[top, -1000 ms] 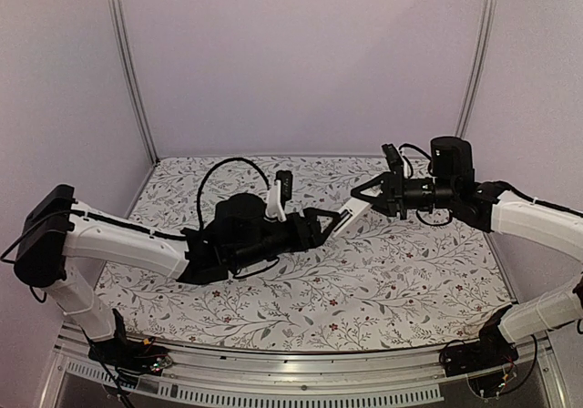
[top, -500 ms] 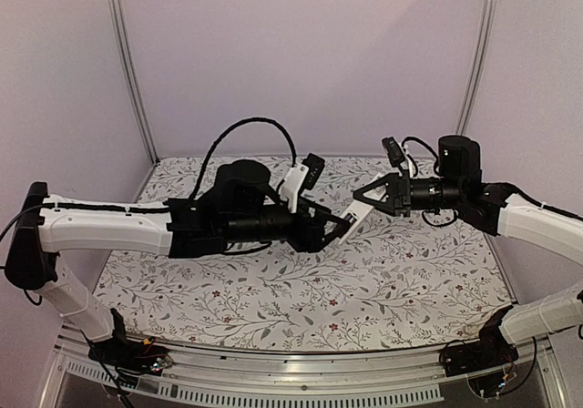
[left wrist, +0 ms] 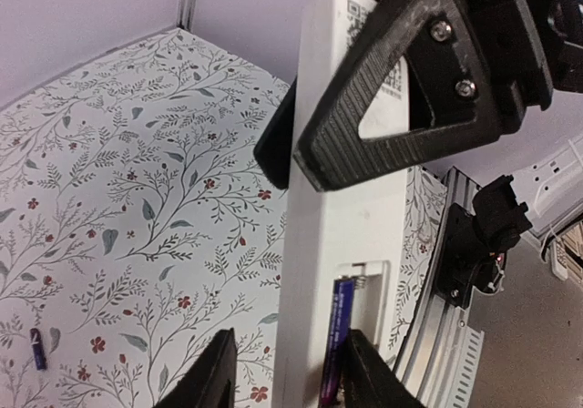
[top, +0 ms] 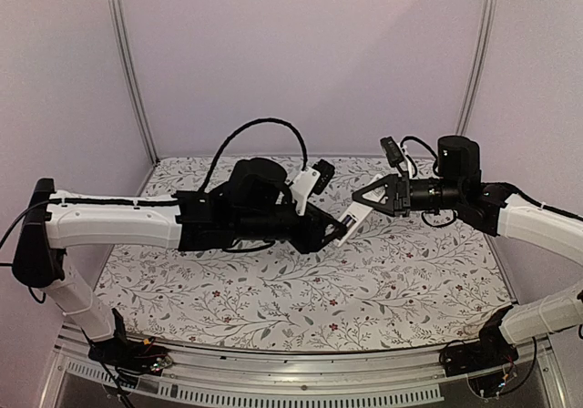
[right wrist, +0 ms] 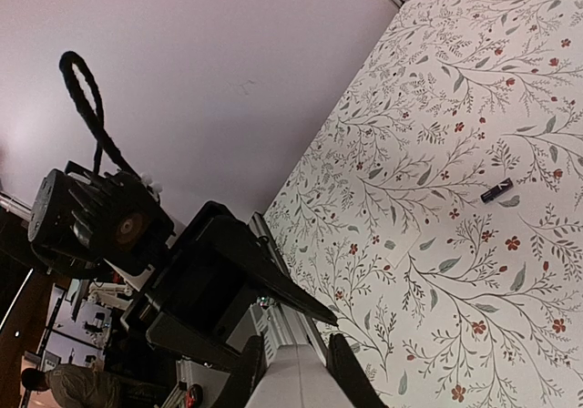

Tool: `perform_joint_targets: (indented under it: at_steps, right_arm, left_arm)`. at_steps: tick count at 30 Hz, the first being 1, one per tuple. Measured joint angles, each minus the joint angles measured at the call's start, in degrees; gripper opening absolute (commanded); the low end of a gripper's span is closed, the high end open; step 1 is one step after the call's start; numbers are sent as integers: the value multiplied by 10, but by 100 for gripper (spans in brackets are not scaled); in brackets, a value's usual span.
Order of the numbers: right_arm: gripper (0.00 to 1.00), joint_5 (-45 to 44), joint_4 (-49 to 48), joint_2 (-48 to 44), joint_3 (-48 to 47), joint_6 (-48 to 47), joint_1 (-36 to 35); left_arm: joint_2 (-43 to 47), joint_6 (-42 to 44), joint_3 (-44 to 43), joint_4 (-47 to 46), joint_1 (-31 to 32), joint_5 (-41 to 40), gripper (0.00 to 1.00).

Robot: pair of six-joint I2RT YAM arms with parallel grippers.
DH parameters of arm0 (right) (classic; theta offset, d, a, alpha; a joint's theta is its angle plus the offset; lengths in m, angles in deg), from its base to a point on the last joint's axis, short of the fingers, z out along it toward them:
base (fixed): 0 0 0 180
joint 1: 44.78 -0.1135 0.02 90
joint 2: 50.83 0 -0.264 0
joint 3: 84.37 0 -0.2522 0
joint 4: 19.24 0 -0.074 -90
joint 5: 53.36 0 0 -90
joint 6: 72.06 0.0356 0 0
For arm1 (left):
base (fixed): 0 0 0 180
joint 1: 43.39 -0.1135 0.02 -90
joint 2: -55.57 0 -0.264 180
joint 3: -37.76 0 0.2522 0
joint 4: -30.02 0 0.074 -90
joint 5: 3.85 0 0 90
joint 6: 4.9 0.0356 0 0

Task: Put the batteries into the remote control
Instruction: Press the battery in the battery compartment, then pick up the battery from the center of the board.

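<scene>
Left arm (top: 118, 226) stretched across tabletop (top: 410, 280), hiding its middle; black cable (top: 260, 124) loops above arm. Loose battery (left wrist: 36, 349) lies flat on tabletop, well apart from remote. Left hand (top: 339, 231) at remote's lower end, fingers parted, straddling it, one finger clear of it. Remote (left wrist: 351, 208) held in air, tilted, compartment uncovered; one battery (left wrist: 340, 335) inside. Right hand (top: 372, 196) clamped on remote's upper end, finger covering part of printed code (left wrist: 351, 7).
</scene>
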Motion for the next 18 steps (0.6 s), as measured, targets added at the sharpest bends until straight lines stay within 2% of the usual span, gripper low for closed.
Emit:
perform_joint_targets:
  at_steps: [2, 5, 10, 18]
  right_arm:
    - [0, 0, 0, 0, 0, -1, 0]
    - [0, 0, 1, 0, 0, -1, 1]
    - [0, -15, -1, 0, 6, 0, 21]
    - [0, -6, 8, -25, 47, -1, 60]
  left_arm:
    - [-1, 6, -8, 14, -1, -5, 68]
    - [-4, 8, -13, 32, -10, -3, 75]
    - [-2, 13, -14, 42, -54, 39, 76]
    - [-39, 61, -76, 188, -188, 17, 70]
